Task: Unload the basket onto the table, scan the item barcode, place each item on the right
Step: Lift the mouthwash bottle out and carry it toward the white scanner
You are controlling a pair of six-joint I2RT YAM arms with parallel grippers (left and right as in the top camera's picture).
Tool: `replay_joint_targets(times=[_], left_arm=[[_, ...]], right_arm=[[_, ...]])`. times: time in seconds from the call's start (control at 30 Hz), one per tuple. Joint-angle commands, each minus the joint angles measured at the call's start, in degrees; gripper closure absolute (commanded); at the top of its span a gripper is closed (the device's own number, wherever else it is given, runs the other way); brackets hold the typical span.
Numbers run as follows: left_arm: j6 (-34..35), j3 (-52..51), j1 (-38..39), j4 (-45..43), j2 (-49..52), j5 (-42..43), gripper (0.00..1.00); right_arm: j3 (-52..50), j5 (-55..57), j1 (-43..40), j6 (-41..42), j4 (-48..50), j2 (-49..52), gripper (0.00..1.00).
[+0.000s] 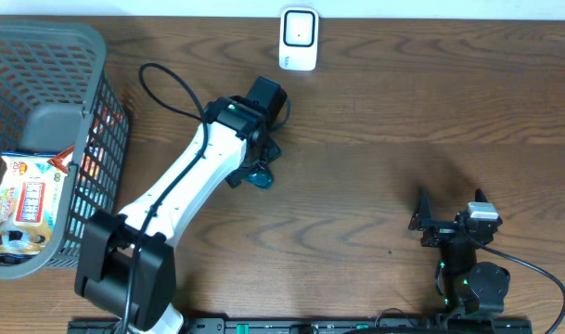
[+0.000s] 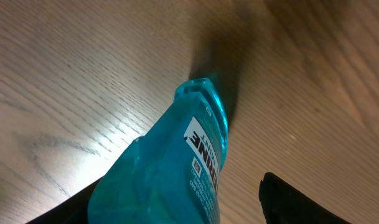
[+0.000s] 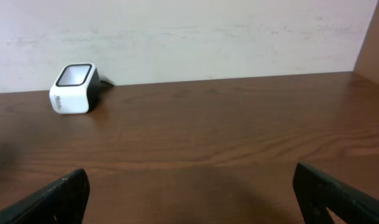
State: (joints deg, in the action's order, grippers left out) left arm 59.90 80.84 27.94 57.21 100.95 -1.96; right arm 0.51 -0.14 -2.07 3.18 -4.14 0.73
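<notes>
At the left edge of the surface [image 1: 403, 111] we are seeing a basket [image 1: 106, 111] holding snack packets [image 1: 27, 199]. Toward the middle, our left gripper [image 2: 177, 205] is clamping a blue bottle [image 2: 189, 149]. The scanner [image 1: 299, 39] is sitting at the far edge. Near the right front corner, our right gripper [image 3: 192, 202] is standing wide apart, gripping nothing.

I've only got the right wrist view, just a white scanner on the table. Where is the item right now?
Observer: The left gripper has a blue bottle between its fingers, near the middle of the table.
Operator: Does its barcode show?
Observer: Not in any view; the left wrist camera shows only a white label with dark lettering.
Operator: Anything else out there?
Observer: A grey basket on the table's left side, with a snack packet inside.
</notes>
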Motion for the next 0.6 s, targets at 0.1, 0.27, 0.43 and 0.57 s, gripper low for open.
replay_joint_targets(times=[0.1, 0.27, 0.43, 0.57], left_arm=[[-1.38, 1.90, -0.11, -0.31, -0.13, -3.37, 0.70], [-1.36, 1.90, -0.11, -1.01, -0.11, -3.52, 0.61], [-1.38, 1.90, -0.11, -1.62, -0.09, -3.63, 0.59], [-1.38, 1.90, -0.11, -1.62, 0.17, -3.72, 0.58]], right_arm=[[-0.20, 0.66, 0.13, -0.70, -0.11, -0.17, 0.01], [-0.20, 0.66, 0.13, -0.70, -0.11, -0.17, 0.01], [-0.20, 0.66, 0.15, -0.68, -0.11, -0.17, 0.01], [-0.20, 0.66, 0.15, -0.68, -0.11, -0.17, 0.01]])
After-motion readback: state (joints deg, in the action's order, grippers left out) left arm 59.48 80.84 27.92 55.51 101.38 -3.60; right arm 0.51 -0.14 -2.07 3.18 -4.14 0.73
